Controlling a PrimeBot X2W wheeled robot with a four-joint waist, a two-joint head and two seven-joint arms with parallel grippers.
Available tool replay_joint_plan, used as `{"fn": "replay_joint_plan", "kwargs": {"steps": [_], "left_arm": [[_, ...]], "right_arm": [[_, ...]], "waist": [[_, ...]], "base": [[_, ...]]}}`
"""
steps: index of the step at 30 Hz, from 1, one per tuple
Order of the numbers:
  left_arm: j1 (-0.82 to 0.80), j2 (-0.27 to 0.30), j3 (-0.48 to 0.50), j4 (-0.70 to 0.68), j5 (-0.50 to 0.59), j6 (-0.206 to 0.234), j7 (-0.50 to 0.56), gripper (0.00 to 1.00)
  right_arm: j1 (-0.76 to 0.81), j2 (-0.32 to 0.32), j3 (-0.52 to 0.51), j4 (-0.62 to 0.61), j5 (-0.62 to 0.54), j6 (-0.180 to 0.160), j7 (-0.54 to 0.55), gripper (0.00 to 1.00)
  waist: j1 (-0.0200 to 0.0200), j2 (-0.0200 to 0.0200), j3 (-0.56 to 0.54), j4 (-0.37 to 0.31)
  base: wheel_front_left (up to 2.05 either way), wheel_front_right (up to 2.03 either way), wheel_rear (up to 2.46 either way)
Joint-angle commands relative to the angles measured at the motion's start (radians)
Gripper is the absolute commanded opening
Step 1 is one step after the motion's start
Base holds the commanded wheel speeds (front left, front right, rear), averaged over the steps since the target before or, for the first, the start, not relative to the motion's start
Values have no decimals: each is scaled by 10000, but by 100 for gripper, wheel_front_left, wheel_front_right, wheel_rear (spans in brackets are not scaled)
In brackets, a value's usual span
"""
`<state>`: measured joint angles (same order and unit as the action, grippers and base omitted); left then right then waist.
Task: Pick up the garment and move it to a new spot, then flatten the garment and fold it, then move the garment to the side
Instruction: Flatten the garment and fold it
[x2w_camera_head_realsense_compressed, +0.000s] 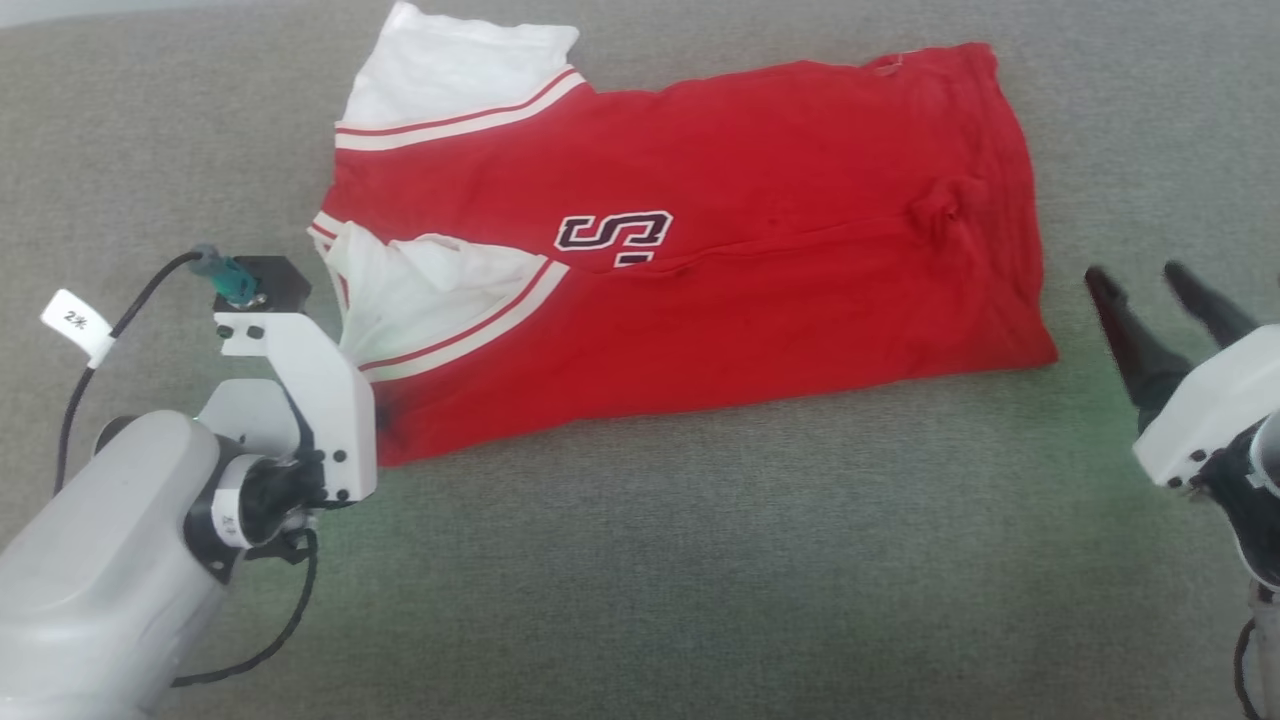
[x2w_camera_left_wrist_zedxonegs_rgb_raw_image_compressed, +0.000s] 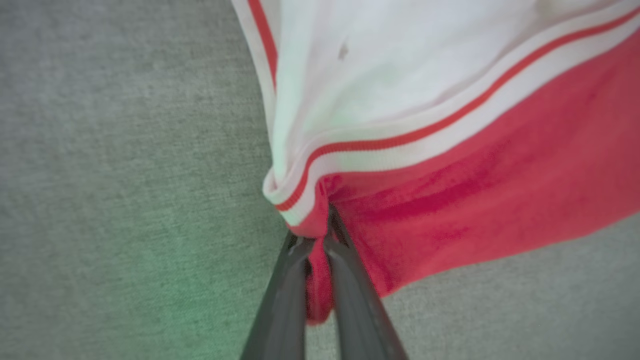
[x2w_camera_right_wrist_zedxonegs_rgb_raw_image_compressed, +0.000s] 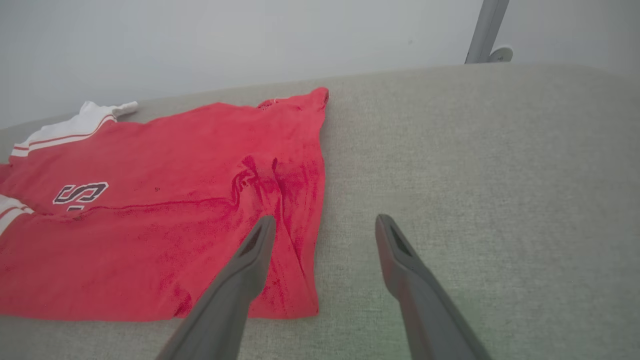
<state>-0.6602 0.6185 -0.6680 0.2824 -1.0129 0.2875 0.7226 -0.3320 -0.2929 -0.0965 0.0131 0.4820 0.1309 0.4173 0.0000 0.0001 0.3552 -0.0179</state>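
Note:
The garment (x2w_camera_head_realsense_compressed: 720, 270) lies on the grey cloth surface (x2w_camera_head_realsense_compressed: 700, 560), folded along its length, red with dark white-outlined lettering and white sleeves at its left end. My left gripper (x2w_camera_left_wrist_zedxonegs_rgb_raw_image_compressed: 326, 232) is shut on the garment's (x2w_camera_left_wrist_zedxonegs_rgb_raw_image_compressed: 475, 200) near-left corner, with red cloth bunched between the fingers just below the striped sleeve trim. In the head view its white wrist mount (x2w_camera_head_realsense_compressed: 310, 400) covers that corner. My right gripper (x2w_camera_head_realsense_compressed: 1135, 275) stands open just right of the garment's right edge. Its left finger (x2w_camera_right_wrist_zedxonegs_rgb_raw_image_compressed: 250, 255) hangs over the grey cloth beside the red hem (x2w_camera_right_wrist_zedxonegs_rgb_raw_image_compressed: 300, 240), and nothing is between the fingers.
The grey surface (x2w_camera_right_wrist_zedxonegs_rgb_raw_image_compressed: 475, 175) stretches wide in front of and to the right of the garment. A pale wall and a grey pole (x2w_camera_right_wrist_zedxonegs_rgb_raw_image_compressed: 482, 30) stand behind its far edge. A black cable with a white tag (x2w_camera_head_realsense_compressed: 75, 320) loops beside my left forearm.

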Motion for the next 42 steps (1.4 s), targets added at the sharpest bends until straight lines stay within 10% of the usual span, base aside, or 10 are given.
{"fn": "replay_joint_plan", "kwargs": {"steps": [1,17,18,19,29,42], "left_arm": [[419,-295,-443,317,-50,-103,112,0],[-97,-1186,-739,637,112,-468,-230,0],[-123,-1235,-758,681,120,-501,-251,0],[-139,-1270,-777,732,128,-518,-273,0],[-134,-1056,-648,768,-38,-632,-249,0],[147,152,-482,-1599,137,359,487,0]], "right_arm": [[20,30,90,132,108,-4,557,100],[-1271,-168,1044,3081,-91,-4,3561,100],[-1348,-203,1230,3275,-129,-4,3758,74],[-1422,-254,1338,3456,-189,-6,3866,0],[-1804,-900,1624,3298,195,-4,4474,0],[-903,-2111,1681,915,1281,-6,6156,0]], "waist": [[0,-1,21,112],[0,-1,460,918],[0,-1,480,950],[0,-1,491,973],[0,-1,308,1088],[0,-1,-122,1183]], "base": [[0,0,0],[0,0,0],[0,0,0],[0,0,0],[0,0,0],[0,0,0]]}}
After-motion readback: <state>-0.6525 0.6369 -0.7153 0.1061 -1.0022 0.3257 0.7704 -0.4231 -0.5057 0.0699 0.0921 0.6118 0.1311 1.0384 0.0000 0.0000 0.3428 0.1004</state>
